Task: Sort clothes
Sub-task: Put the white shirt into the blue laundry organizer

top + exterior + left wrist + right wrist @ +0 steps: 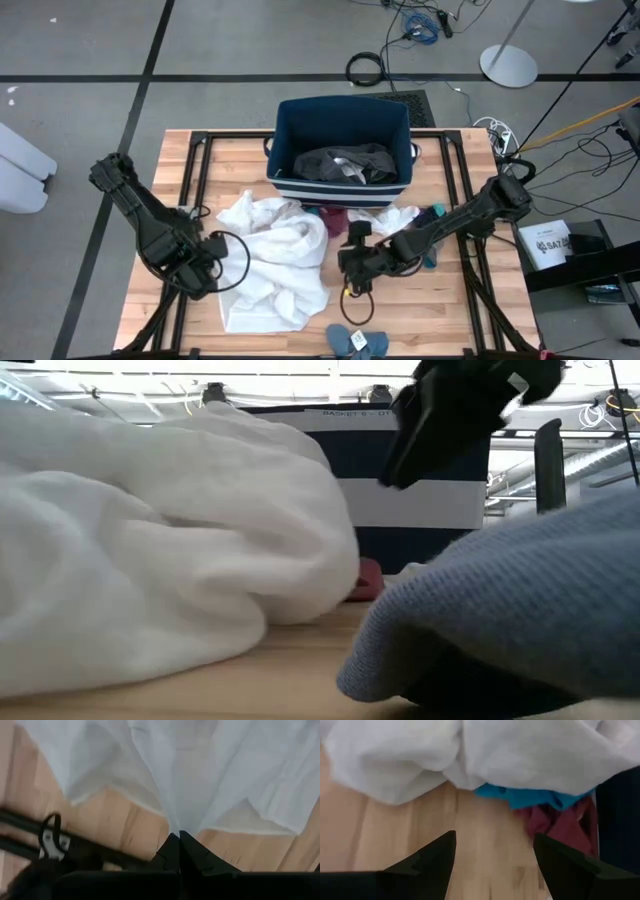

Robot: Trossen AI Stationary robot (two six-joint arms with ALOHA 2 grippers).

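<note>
Navy striped bin (pixel 343 125): holds dark grey garment (pixel 345 163). White garment (pixel 272 255) on tabletop (pixel 230 150). Left gripper (pixel 205 262) fingers together; right gripper (pixel 352 262) fingers apart, empty.

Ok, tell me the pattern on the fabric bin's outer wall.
Navy blue with white horizontal stripes on the fabric bin; the low view shows it best.
</note>
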